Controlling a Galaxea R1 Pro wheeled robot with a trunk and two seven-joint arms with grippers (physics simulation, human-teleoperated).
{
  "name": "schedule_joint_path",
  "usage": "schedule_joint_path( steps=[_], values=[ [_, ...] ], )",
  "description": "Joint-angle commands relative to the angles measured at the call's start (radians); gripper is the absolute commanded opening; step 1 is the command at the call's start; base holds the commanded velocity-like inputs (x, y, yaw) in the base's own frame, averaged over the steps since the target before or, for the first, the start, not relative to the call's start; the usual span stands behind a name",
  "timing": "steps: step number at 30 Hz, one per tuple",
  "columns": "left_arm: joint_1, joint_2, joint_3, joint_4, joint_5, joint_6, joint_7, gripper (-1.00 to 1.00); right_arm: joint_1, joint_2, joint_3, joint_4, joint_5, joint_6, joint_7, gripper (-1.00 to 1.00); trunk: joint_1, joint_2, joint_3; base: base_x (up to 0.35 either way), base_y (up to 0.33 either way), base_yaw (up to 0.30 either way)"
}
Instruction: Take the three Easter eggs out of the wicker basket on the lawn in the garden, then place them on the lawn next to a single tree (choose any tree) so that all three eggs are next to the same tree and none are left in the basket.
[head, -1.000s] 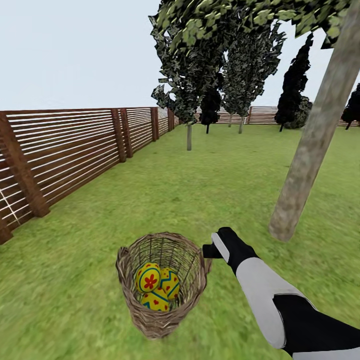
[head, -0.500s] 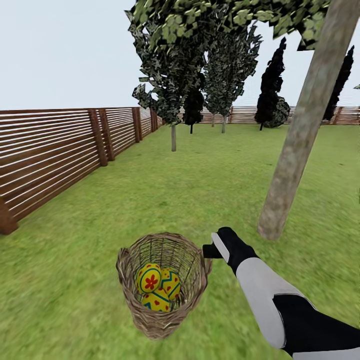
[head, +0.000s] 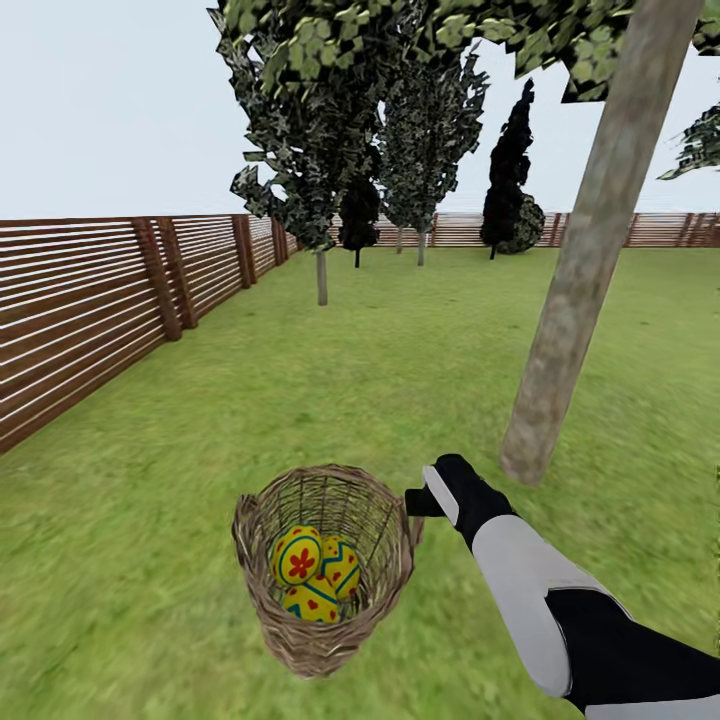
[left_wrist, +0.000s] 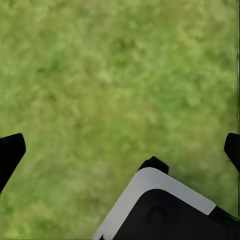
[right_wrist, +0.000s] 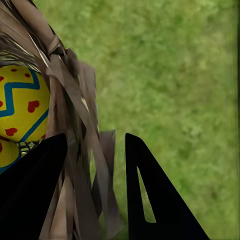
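Since the earlier pictures the whole head view has swung: the fence and the far trees have slid across the picture and the tree (head: 580, 270) now stands a little nearer to the wicker basket (head: 325, 565). This is the camera turning. Basket and right arm keep the same place in the view, so the robot carries the basket with it.

The right gripper (head: 418, 502) is pinched on the braided rim of the basket, on the side toward the tree. In the right wrist view its two dark fingers (right_wrist: 150, 195) stand on either side of the wicker wall, one inside and one outside. The three Easter eggs (head: 315, 570) lie together at the bottom of the basket, away from the tree as seen from the fingers. The right arm reaches forward and slightly inward, nearly straight.

The left gripper (left_wrist: 120, 150) hangs over the lawn (left_wrist: 115, 75), fingers spread wide and holding nothing.

I judge the trunk base still too far off to set the basket down and begin unloading.
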Motion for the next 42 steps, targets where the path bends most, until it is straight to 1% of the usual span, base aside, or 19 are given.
schedule_joint_path(
  steps=[1, 8, 18, 31, 33, 34, 35, 36, 37, 38, 39, 40, 41, 42],
  values=[
    [0.001, 0.0, -0.002, -0.003, 0.008, 0.005, 0.003, 1.0, -0.001, 0.001, -0.007, -0.001, -0.019, 0.002, -0.007, -1.0, 0.001, -0.001, -0.001, 0.337, 0.081, -0.121],
    [0.001, 0.0, -0.002, -0.003, 0.008, 0.005, 0.003, 1.0, -0.001, 0.001, -0.007, -0.001, -0.019, 0.002, -0.007, -1.0, 0.001, -0.001, -0.001, 0.336, 0.081, -0.046],
    [0.001, 0.0, -0.002, -0.003, 0.008, 0.005, 0.003, 1.0, -0.001, 0.001, -0.007, -0.001, -0.019, 0.001, -0.007, -1.0, 0.001, -0.001, -0.001, 0.336, 0.1, -0.223],
    [0.001, 0.0, -0.002, -0.003, 0.008, 0.005, 0.003, 1.0, -0.001, 0.001, -0.007, -0.001, -0.019, 0.001, -0.007, -1.0, 0.001, -0.001, -0.001, 0.336, 0.127, -0.011],
    [0.0, 0.011, -0.003, -0.003, 0.013, 0.008, 0.003, 1.0, -0.001, 0.001, -0.007, -0.001, -0.019, 0.001, -0.007, -1.0, 0.001, -0.001, -0.001, 0.336, 0.044, 0.0],
    [-0.002, 0.033, -0.003, -0.004, 0.017, 0.016, 0.004, 1.0, -0.001, 0.001, -0.007, -0.001, -0.019, 0.001, -0.007, -1.0, 0.001, -0.001, -0.001, 0.336, 0.018, 0.0],
    [-0.019, 0.069, -0.002, -0.004, 0.017, 0.025, 0.004, 1.0, -0.001, 0.001, -0.007, -0.001, -0.019, 0.001, -0.007, -1.0, 0.001, -0.001, -0.001, 0.336, 0.009, 0.0],
    [-0.043, 0.114, -0.001, -0.004, 0.017, 0.059, 0.004, 1.0, -0.001, 0.001, -0.007, -0.001, -0.019, 0.001, -0.007, -1.0, 0.001, -0.001, -0.001, 0.336, 0.005, 0.0],
    [-0.06, 0.154, 0.001, -0.007, 0.019, 0.103, 0.004, 1.0, -0.001, 0.001, -0.007, -0.001, -0.019, 0.001, -0.007, -1.0, 0.001, -0.001, -0.001, 0.336, 0.003, 0.0],
    [-0.096, 0.225, 0.003, -0.011, 0.027, 0.183, 0.004, 1.0, -0.001, 0.001, -0.007, -0.001, -0.019, 0.001, -0.007, -1.0, 0.001, -0.001, -0.001, 0.337, 0.002, 0.0],
    [-0.13, 0.278, 0.004, -0.013, 0.042, 0.24, 0.005, 1.0, -0.001, 0.001, -0.007, -0.001, -0.019, 0.001, -0.008, -1.0, 0.001, -0.001, -0.001, 0.337, 0.001, 0.0],
    [-0.225, 0.365, 0.004, -0.014, 0.084, 0.365, 0.006, 1.0, -0.001, 0.001, -0.007, -0.001, -0.019, 0.001, -0.008, -1.0, 0.001, -0.001, -0.001, 0.337, 0.0, 0.0],
    [-0.278, 0.395, 0.004, -0.014, 0.097, 0.425, 0.007, 1.0, -0.001, 0.001, -0.007, -0.001, -0.019, 0.001, -0.008, -1.0, 0.001, -0.001, -0.001, 0.337, 0.0, 0.0],
    [-0.35, 0.418, 0.004, -0.012, 0.11, 0.505, 0.007, 1.0, -0.001, 0.001, -0.007, -0.001, -0.019, 0.001, -0.009, -1.0, 0.001, -0.001, -0.001, 0.337, 0.0, 0.0]
  ],
)
